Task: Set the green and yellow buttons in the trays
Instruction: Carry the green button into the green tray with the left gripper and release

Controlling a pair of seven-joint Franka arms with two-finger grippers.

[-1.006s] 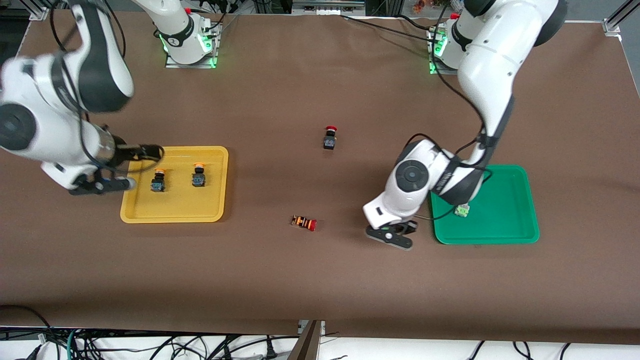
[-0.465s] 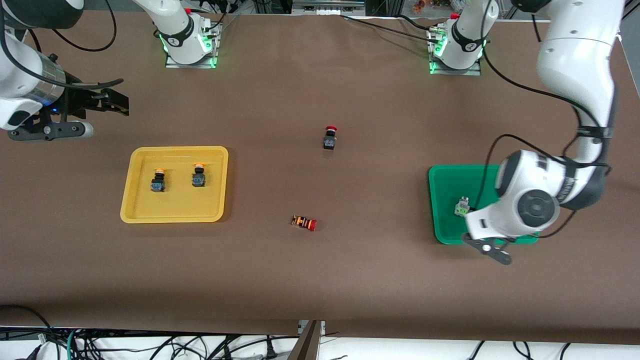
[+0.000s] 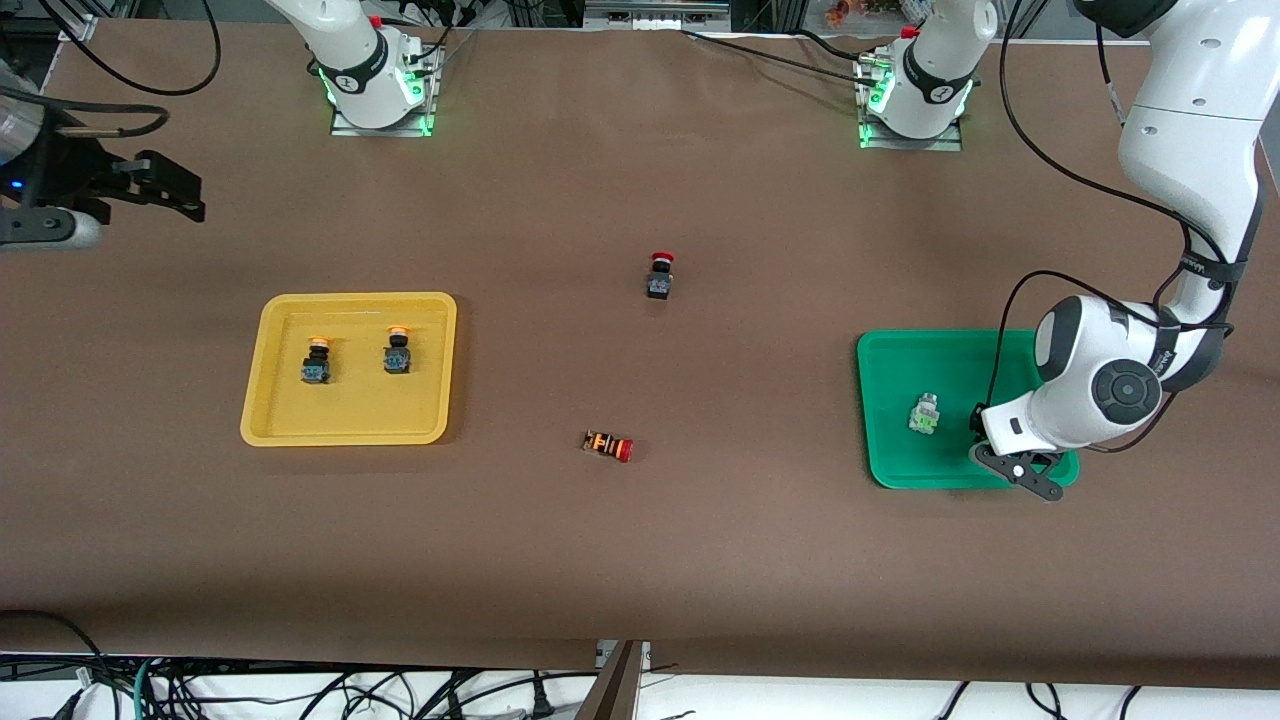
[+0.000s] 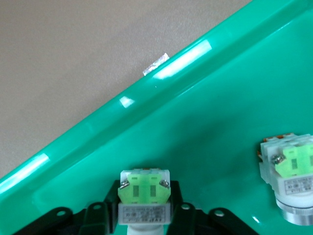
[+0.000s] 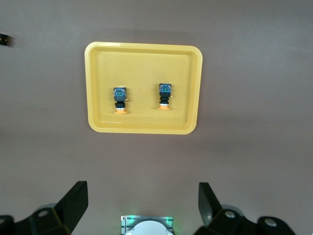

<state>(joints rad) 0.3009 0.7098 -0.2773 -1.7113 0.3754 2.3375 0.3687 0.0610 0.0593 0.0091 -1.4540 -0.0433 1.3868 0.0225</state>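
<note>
My left gripper is letting go of a pale grey-white button with green marks and has set it down in the green tray; my left hand hides both in the front view. A second green button stands in that tray, and it also shows in the left wrist view. Two yellow-capped buttons stand in the yellow tray. My right gripper is open and empty, raised at the right arm's end of the table, away from the yellow tray.
A black switch with a red cap stands mid-table. A red-capped switch with an orange-striped body lies nearer to the front camera. The arm bases stand along the table's edge.
My left arm has carried the green button from the table beside the green tray into the tray. My right arm has drawn back and up from the yellow tray.
</note>
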